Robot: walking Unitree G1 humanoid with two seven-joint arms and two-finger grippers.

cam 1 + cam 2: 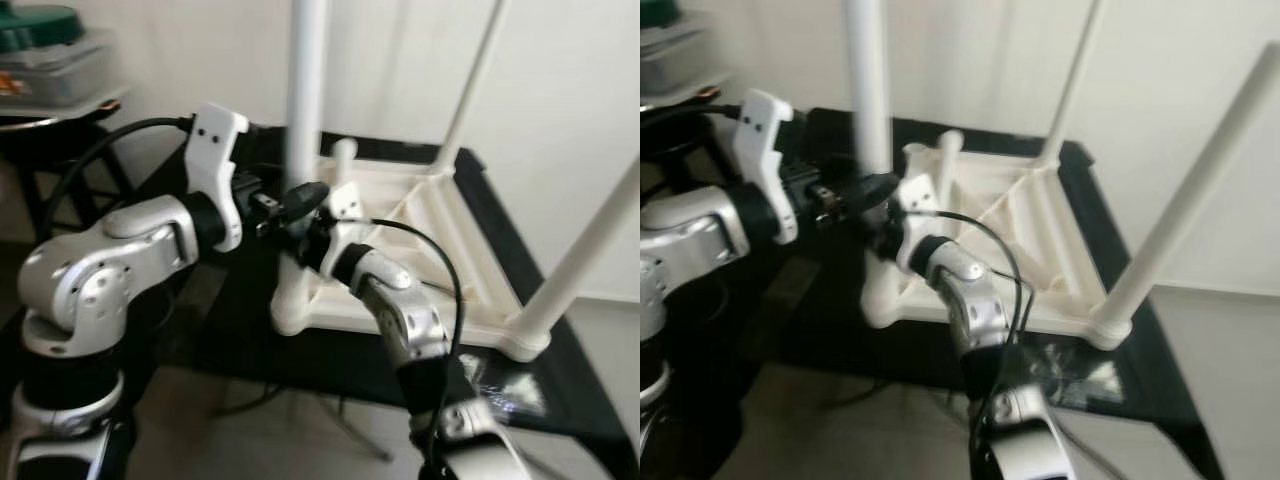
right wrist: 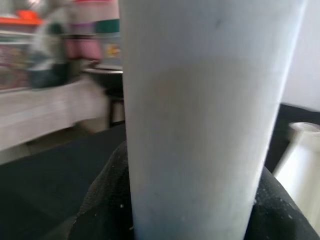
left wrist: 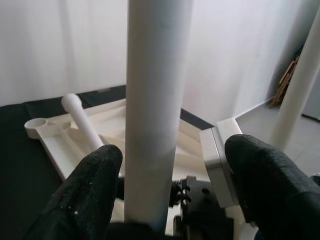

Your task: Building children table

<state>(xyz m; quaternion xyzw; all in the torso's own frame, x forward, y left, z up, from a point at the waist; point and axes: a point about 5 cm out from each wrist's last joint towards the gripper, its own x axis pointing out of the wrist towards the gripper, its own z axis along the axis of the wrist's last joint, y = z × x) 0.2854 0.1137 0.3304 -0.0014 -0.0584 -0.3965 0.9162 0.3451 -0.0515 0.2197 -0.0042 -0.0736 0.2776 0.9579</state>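
Note:
The white children's table (image 1: pixel 425 215) lies upside down on a black mat, with its legs pointing up. My right gripper (image 1: pixel 302 250) is shut on the near-left leg (image 1: pixel 305 90), low down by its corner socket; in the right wrist view the leg (image 2: pixel 200 100) sits tight between the black fingers. My left gripper (image 1: pixel 298 200) is just above it, open around the same leg (image 3: pixel 157 100), one finger (image 3: pixel 95 190) close against it and the other finger (image 3: pixel 270 185) standing apart. Two more legs (image 1: pixel 475 80) (image 1: pixel 590 250) stand upright. A loose leg (image 3: pixel 82 120) rests inside the frame beside an empty socket (image 3: pixel 37 126).
The black mat (image 1: pixel 560 370) covers a work table under the children's table, and a white wall stands close behind. At the far left is a dark side table with containers (image 1: pixel 50 60). Cables run along both arms.

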